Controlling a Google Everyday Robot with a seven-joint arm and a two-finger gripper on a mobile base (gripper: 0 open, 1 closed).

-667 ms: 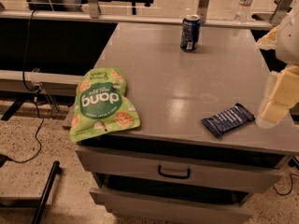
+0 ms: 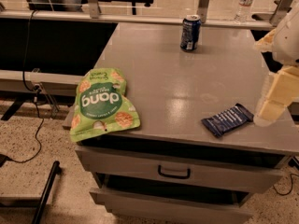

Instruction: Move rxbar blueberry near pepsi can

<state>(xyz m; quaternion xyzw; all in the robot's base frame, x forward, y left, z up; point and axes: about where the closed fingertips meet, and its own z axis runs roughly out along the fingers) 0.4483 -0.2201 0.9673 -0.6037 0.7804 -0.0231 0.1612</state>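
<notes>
The rxbar blueberry, a flat navy-blue bar with pale text, lies near the front right of the grey table. The pepsi can stands upright at the table's far edge, well behind the bar. My gripper, pale yellow, hangs at the right edge of the view, just right of the bar's end and well above the table. It holds nothing that I can see.
A large green snack pouch lies at the table's front left corner, overhanging the edge. A clear water bottle stands behind the table at the back right. A drawer with a black handle is below the tabletop.
My gripper has shifted slightly, staying just right of the bar. The bar, can and pouch have not moved.
</notes>
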